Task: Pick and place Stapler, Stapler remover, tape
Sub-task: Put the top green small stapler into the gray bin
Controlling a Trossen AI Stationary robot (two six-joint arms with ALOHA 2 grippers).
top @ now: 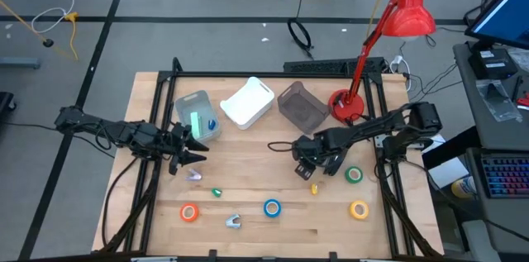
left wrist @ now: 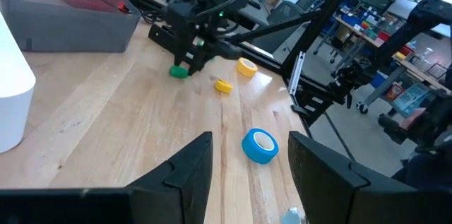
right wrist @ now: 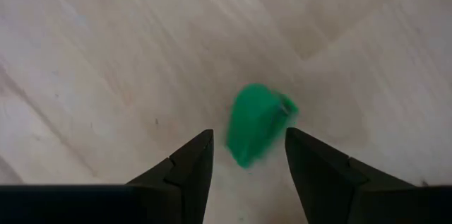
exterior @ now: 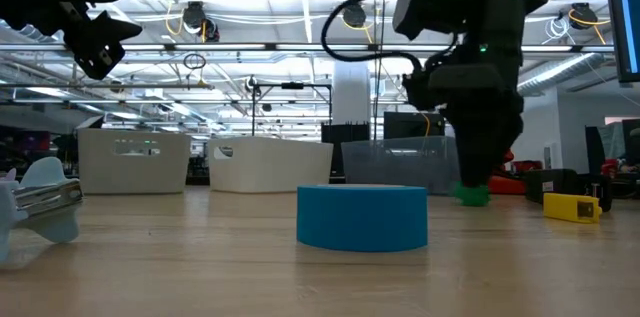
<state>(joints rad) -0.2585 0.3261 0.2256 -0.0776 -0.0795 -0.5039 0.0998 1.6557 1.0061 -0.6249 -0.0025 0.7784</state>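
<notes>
- small green item (right wrist: 256, 124), maybe a mini stapler, lies on bare wood right of the table's middle, directly under the right gripper (right wrist: 248, 133). in the high view the arm hides it.
- room around it: green tape (top: 355, 174) is near on the right-edge side, a small yellow piece (top: 314, 188) near on the front side, and the grey bin (top: 302, 105) stands behind. i see open wood toward the table's centre.
- right fingers (right wrist: 187, 160) are spread, one on each side of the green item. i can't tell if they touch it; it isn't pinched.
- left gripper (top: 188, 157) hangs over the left half, just in front of the clear bin (top: 198, 117), up off the wood in the low view. its fingers (left wrist: 191, 171) are spread and hold nothing.
- front row, well apart: orange tape (top: 189, 211), blue tape (top: 272, 207), yellow tape (top: 359, 209), all flat and clear of the front edge.
- a silvery stapler remover (top: 233, 221) lies between orange and blue tape, a second one (top: 194, 175) just in front of the left gripper, and a small green bit (top: 217, 192) is near that.
- the clear bin holds something green and something blue. the white bin (top: 247, 102) sits between the clear and grey bins; i can't read the contents of white or grey.
- the red lamp (top: 409, 10) has its base (top: 347, 107) at the back right, beside the grey bin.
</notes>
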